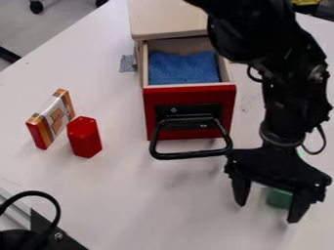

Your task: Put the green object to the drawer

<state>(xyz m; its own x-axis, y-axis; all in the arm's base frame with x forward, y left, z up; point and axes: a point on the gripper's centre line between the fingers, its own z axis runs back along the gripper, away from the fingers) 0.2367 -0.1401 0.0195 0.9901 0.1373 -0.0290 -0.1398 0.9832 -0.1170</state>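
My gripper (pixel 271 205) hangs over the right part of the table, its two fingers spread apart. Behind and between them, the green object (pixel 279 198) shows in part; the gripper body hides the rest, and no contact with the fingers is visible. The drawer (pixel 189 97) is pulled out from its wooden cabinet, left of the arm and farther back. It has a red front with a black handle, and a blue cloth lies inside.
A red hexagonal block (pixel 85 136) stands on the left of the white table (pixel 150 195), beside a brown, white and red box (pixel 51 119). The black drawer handle (pixel 190 155) juts forward near the gripper. Black equipment with a cable (pixel 57 210) occupies the lower left corner.
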